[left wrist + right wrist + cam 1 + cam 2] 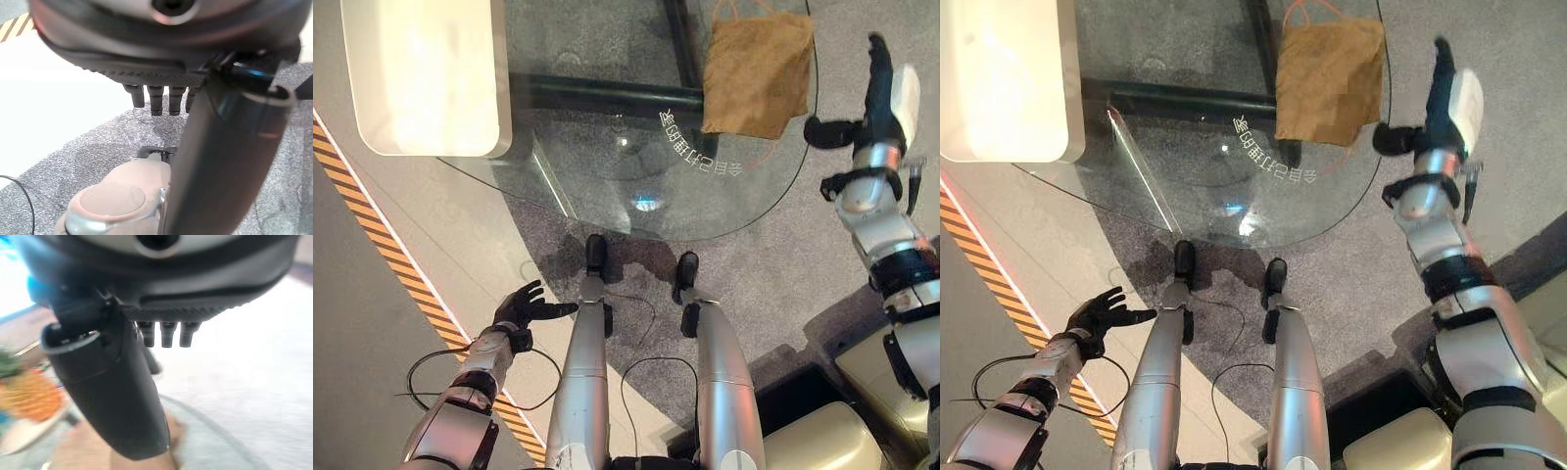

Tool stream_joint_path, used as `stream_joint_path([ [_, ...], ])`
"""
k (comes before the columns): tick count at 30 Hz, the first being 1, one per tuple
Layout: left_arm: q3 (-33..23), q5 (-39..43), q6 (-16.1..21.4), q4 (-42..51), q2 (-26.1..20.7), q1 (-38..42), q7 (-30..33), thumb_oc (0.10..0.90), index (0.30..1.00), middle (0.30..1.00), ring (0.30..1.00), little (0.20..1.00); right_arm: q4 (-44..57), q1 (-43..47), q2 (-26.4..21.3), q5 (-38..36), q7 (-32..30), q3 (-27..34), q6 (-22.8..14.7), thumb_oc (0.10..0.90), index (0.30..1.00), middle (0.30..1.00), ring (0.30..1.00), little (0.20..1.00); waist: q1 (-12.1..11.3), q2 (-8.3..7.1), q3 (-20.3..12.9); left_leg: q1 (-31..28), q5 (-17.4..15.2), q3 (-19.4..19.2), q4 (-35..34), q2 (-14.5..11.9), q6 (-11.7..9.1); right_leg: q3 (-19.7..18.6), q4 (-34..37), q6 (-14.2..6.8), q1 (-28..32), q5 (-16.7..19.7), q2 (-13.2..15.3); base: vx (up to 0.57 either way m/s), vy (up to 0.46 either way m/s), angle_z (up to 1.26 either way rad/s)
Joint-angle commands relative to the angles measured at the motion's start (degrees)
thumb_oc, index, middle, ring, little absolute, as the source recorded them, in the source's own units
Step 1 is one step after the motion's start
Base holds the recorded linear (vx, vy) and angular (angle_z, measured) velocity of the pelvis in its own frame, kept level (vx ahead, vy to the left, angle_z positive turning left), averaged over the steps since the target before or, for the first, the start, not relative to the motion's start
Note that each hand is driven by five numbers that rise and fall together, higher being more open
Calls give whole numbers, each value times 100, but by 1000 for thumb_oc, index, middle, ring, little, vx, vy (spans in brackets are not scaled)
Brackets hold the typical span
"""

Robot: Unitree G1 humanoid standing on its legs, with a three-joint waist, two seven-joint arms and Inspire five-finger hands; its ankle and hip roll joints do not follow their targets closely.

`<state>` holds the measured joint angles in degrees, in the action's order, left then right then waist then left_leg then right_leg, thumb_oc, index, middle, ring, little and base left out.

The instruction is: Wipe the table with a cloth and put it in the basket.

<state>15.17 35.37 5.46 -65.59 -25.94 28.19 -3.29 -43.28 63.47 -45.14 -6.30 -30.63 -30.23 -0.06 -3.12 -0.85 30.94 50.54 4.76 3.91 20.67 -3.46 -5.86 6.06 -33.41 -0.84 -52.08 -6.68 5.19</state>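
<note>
A tan cloth (759,73) lies flat on the far right part of the round glass table (607,166), with an orange cord loop at its far edge. My right hand (879,83) is raised just off the table's right rim, a short gap from the cloth. It is open, its fingers straight and pointing away and its thumb stuck out toward the cloth. The right wrist view shows its thumb (112,396) and short fingertips (166,335) holding nothing. My left hand (521,306) hangs low at the near left, open with spread fingers, far from the table.
A white, rounded piece of furniture (421,69) stands at the far left, overlapping the table's edge. A yellow-and-black striped line (372,230) runs diagonally across the floor on the left. Beige boxes (822,441) sit at the near right. Grey carpet lies under the table.
</note>
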Motion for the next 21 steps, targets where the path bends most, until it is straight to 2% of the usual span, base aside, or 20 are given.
stream_joint_path([
  [1,-60,40,65,-95,-33,-477,113,800,900,900,900,900,540,681,-577,392,-399,-226,186,800,900,900,900,900,-17,-24,-115,7,-452,-343,431,454,330,352,850,31,313,526,-263,-22,32,1],
  [9,16,51,-4,94,-11,-512,139,800,900,900,900,900,462,1896,-394,939,-29,-1198,746,800,900,900,900,900,-156,85,-115,-63,-389,-340,235,519,336,420,1035,51,363,522,-229,-7,35,1],
  [14,87,27,-90,249,-35,-550,126,800,900,900,900,900,309,2270,-396,993,185,-1561,1009,800,900,900,900,900,-227,115,-115,-93,-353,-332,141,544,348,474,1090,54,377,544,-205,14,-4,0],
  [15,116,44,-82,247,-27,-590,118,800,900,900,900,900,265,2301,-375,975,221,-1622,1062,800,900,900,900,900,-247,121,-115,-202,-526,-322,178,535,325,439,1046,18,475,388,-224,0,0,0],
  [16,107,29,-75,260,-32,-568,119,800,900,900,900,900,234,2367,-390,963,243,-1647,1093,800,900,900,900,900,-246,118,-115,-91,-340,-331,118,551,353,486,1117,56,379,552,-204,2,1,5],
  [18,107,22,-98,267,-48,-567,83,800,900,900,900,900,110,2453,-383,1001,367,-1740,1163,800,900,900,900,900,-263,122,-115,-84,-328,-320,110,558,355,495,1118,57,370,563,-198,5,3,8],
  [19,148,33,-108,280,-29,-603,101,800,900,900,900,900,13,2461,-361,999,416,-1822,1168,800,900,900,900,900,-284,131,-115,-203,-504,-307,139,543,332,457,1060,22,464,405,-215,73,-12,5],
  [21,187,27,-144,336,-30,-607,133,800,900,900,900,900,-123,2535,-354,990,517,-1935,1263,800,900,900,900,900,-307,146,-115,-210,-473,-309,87,547,333,471,1094,18,469,423,-209,36,-9,1],
])
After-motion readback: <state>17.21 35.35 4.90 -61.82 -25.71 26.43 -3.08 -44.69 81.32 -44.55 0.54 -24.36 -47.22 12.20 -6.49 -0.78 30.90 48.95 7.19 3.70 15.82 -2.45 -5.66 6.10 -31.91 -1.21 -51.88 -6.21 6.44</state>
